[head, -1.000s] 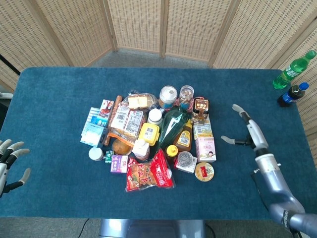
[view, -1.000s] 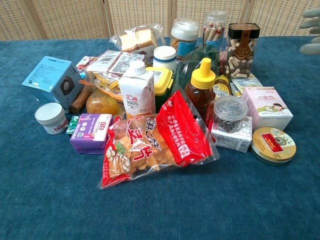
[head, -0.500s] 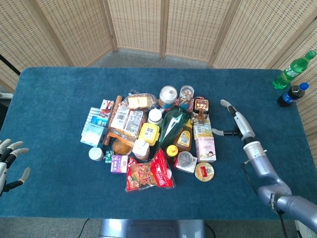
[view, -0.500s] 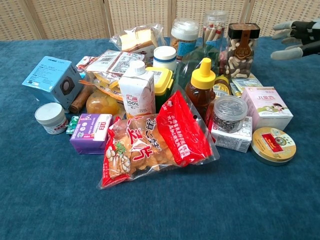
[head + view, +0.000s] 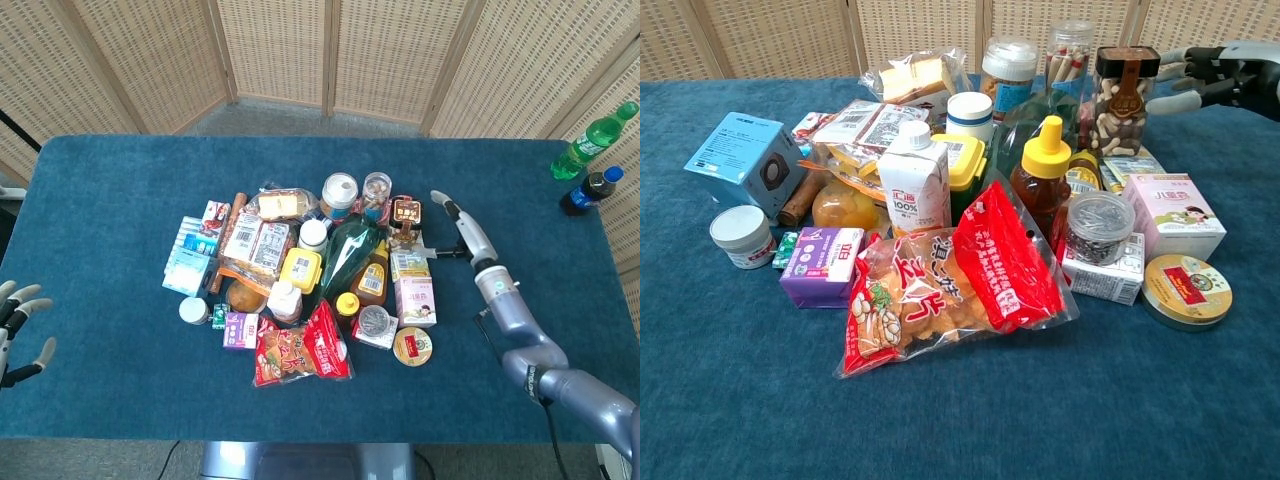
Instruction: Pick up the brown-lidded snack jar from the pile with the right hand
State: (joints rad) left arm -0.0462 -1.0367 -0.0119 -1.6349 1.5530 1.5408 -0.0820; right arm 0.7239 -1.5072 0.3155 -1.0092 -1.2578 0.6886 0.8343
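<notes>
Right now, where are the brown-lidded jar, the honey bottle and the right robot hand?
Brown-lidded jar [image 5: 1123,100], chest view, its glass side.
Honey bottle [image 5: 1042,180], chest view, its body.
Right robot hand [image 5: 1212,75], chest view, its middle.

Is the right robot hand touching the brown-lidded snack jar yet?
Can't tell for sure. The chest view shows the right robot hand's thumb tip overlapping the edge of the brown-lidded snack jar; its fingers are spread and hold nothing.

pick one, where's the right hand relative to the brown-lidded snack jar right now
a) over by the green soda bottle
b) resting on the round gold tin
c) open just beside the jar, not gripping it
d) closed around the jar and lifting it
c: the right hand sits with fingers spread right next to the brown-lidded snack jar, which stands upright in the pile, not yet gripped.
</notes>
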